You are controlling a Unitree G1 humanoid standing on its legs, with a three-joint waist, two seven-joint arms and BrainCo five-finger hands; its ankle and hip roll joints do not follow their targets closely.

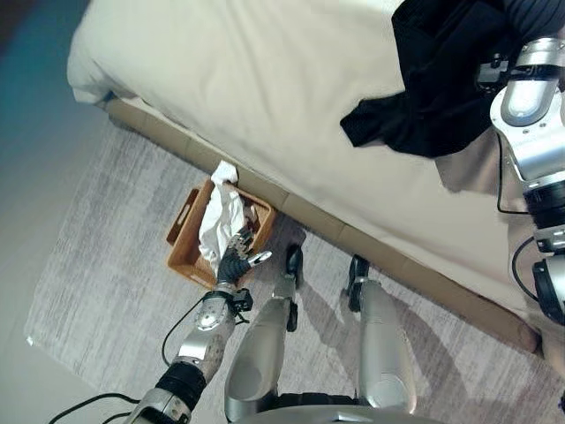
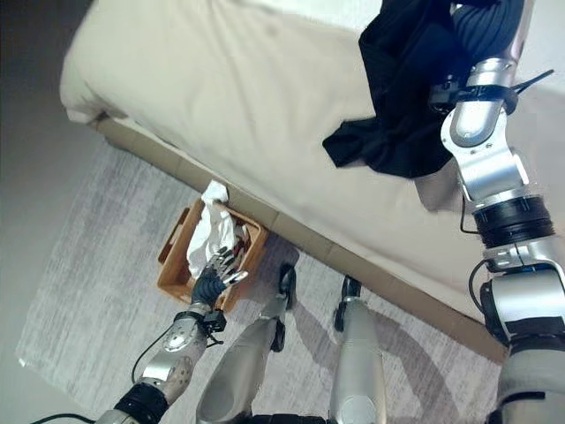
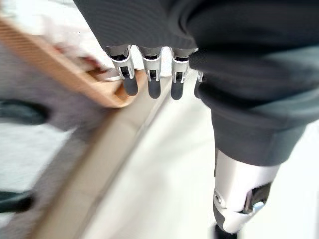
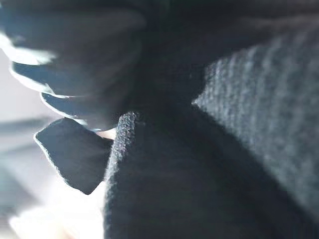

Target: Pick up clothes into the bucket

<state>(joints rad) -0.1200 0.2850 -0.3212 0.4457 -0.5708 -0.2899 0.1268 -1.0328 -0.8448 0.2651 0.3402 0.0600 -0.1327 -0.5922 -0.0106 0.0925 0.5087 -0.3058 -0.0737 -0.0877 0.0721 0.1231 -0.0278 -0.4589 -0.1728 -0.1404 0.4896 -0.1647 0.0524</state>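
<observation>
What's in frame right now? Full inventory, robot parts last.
Cream bed: 1, cream, upper part of the head views.
Black crumpled garment: 1, black, on the bed at the right arm's end.
Brown wooden basket: 1, brown, on the rug beside the bed.
White cloth: 1, white, in the basket, draped over its bed-side rim.
Grey rug: 1, grey, on the floor.
Left robot hand: 1, fingers relaxed, at the basket's near edge.
Right robot hand: buried in the garment, fingers hidden.

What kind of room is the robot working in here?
Most likely a bedroom: a bed with cream bedding, a grey rug beside it, and a wooden basket with white cloth in it.
</observation>
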